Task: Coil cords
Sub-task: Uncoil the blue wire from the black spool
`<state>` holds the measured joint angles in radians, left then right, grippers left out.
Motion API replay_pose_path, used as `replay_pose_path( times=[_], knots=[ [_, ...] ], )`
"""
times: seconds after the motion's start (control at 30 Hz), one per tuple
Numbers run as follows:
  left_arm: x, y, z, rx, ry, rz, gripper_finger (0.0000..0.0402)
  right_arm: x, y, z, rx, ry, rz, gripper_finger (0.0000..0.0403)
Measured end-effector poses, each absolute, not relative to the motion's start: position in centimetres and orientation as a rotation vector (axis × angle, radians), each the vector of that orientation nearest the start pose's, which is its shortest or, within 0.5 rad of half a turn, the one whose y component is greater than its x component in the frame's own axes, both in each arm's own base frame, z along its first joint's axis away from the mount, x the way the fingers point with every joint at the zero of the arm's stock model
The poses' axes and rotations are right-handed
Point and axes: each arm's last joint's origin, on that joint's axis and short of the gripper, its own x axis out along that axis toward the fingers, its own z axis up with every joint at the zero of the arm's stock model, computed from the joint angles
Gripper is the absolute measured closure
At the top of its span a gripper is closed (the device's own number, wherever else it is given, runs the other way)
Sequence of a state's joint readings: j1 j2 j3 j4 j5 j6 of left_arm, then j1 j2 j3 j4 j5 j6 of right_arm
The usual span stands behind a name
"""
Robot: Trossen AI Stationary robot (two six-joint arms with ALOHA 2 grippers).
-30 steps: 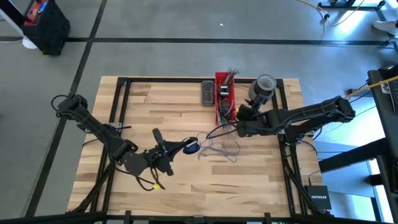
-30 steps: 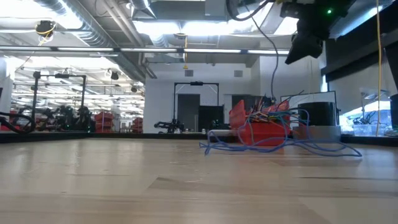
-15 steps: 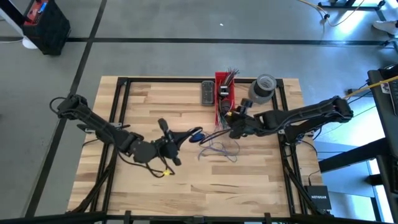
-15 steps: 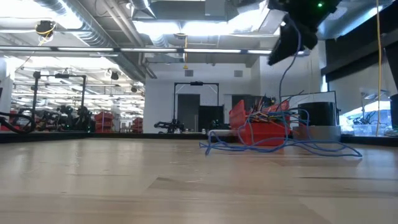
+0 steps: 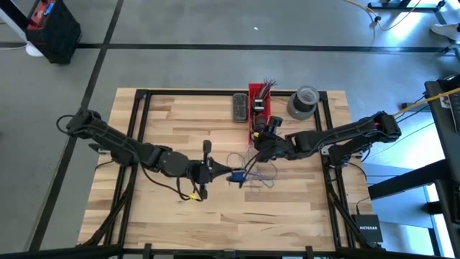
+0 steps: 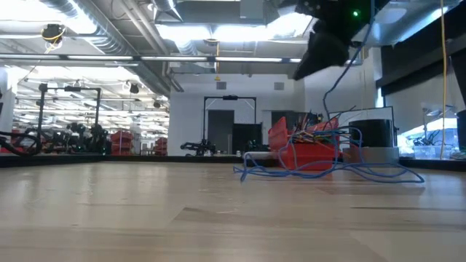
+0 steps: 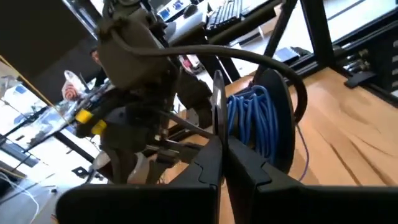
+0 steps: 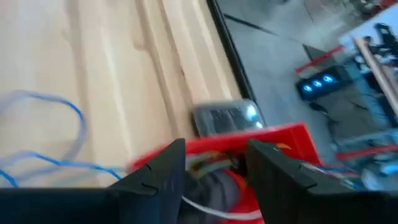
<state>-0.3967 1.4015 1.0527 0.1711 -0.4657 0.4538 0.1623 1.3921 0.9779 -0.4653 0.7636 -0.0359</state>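
Observation:
Loose blue-purple cords (image 5: 256, 173) lie in a tangle on the wooden table, right of centre, and show in the low view as a heap (image 6: 328, 166) before the red bin. More blue cord is wound on a black spool (image 7: 252, 121), which my left gripper (image 5: 218, 173) holds shut just left of the tangle. One thin strand (image 7: 306, 163) hangs from the spool toward the table. My right gripper (image 5: 260, 146) hovers open above the tangle's far side, facing the left gripper, with nothing between its fingers (image 8: 163, 167). My left gripper pinches the spool's thin disc-shaped flange (image 7: 217, 109) at its rim, between the two fingers. The fingers come nearly level from the table's left. The spool stands on edge beyond the fingertips, clear of the table.
A red bin (image 5: 259, 108) with a bunch of multicoloured wire ends stands at the far edge. A dark flat device (image 5: 239, 106) lies to its left and a grey tape roll (image 5: 302, 101) to its right. Bare wood lies left and near.
My left gripper has swung toward the table's right with the spool and has rolled, bringing the spool next to the loose tangle. My right gripper has moved toward the table's left, toward the left gripper, and has tipped downward. Both have kept their finger gaps.

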Motion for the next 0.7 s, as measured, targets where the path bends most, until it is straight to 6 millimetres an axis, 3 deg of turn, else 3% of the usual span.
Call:
replay_pose_path(
  times=[0.2, 0.37, 0.5, 0.7],
  knots=[
    [30.5, -10.0, 32.4, 0.504, 0.131, 0.071, 0.0396, 28.6, 3.0, 25.1, -0.363, 0.769, -0.389, 0.023],
    [30.9, -8.8, 32.7, 0.49, 0.106, 0.108, 0.0396, 29.6, 3.3, 23.4, -0.391, 0.827, -0.344, 0.023],
    [31.2, -8.5, 32.9, 0.441, 0.062, -0.015, 0.0396, 30.3, 3.4, 22.4, -0.434, 0.841, -0.369, 0.023],
    [31.6, -8.0, 31.2, 0.361, 0.188, -0.087, 0.0396, 30.6, 3.3, 23.1, -0.459, 0.789, -0.392, 0.023]
  ],
)
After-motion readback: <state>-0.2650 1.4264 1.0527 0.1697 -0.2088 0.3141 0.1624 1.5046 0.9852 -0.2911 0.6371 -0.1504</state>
